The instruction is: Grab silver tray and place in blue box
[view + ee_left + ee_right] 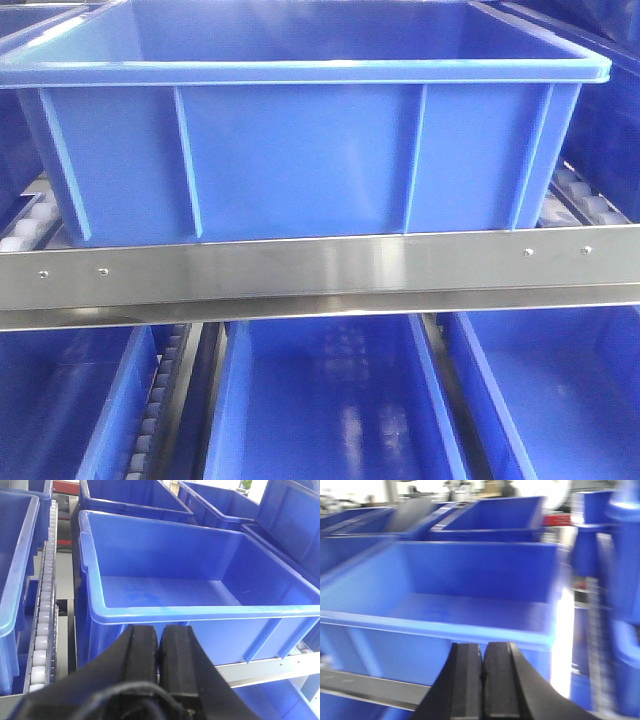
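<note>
Both claws, left (160,645) and seemingly right (483,665), closed before blue box (300,160).

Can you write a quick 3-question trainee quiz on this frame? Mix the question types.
1. True or false: the blue box already holds a silver tray.
2. Multiple choice: the left gripper and right gripper are
A. both open wide
B. both shut and holding nothing
C. one of them clamped on the box rim
3. Fill in: in the front view, the blue box stands just behind a shiny ____ rail.

Key
1. False: both wrist views show a bare floor inside, and no tray is in view anywhere.
2. B: each wrist view shows the fingers pressed together, on the near side of the box.
3. Metal.
</note>
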You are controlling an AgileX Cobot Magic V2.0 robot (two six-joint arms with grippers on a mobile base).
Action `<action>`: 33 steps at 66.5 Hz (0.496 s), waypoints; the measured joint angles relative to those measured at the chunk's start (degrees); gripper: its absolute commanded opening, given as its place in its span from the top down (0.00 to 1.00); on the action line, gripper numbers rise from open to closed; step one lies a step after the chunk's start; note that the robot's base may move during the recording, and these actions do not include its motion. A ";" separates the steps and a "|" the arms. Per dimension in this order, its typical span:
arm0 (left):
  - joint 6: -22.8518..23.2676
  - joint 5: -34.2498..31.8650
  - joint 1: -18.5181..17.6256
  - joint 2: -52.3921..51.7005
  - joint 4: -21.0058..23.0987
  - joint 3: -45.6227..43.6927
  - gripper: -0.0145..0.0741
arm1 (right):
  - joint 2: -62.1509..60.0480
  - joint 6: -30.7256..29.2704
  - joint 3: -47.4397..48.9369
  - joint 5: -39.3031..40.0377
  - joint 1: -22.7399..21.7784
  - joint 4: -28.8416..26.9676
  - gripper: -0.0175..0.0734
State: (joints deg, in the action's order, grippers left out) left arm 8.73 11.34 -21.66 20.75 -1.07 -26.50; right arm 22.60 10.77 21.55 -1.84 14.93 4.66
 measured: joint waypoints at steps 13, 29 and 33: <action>0.00 0.00 0.00 0.00 0.00 0.00 0.84 | -11.13 0.00 -11.48 0.00 -9.94 0.00 0.75; 0.00 0.03 0.00 0.00 0.00 0.00 0.84 | -20.80 0.00 -21.25 0.00 -12.12 0.00 0.75; 0.00 0.03 0.00 0.00 0.00 0.00 0.84 | -22.37 0.00 -22.68 0.26 -12.12 0.00 0.75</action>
State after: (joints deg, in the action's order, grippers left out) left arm 8.73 11.37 -21.66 20.75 -1.07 -26.50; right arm 0.23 10.77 -1.14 -1.57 2.81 4.66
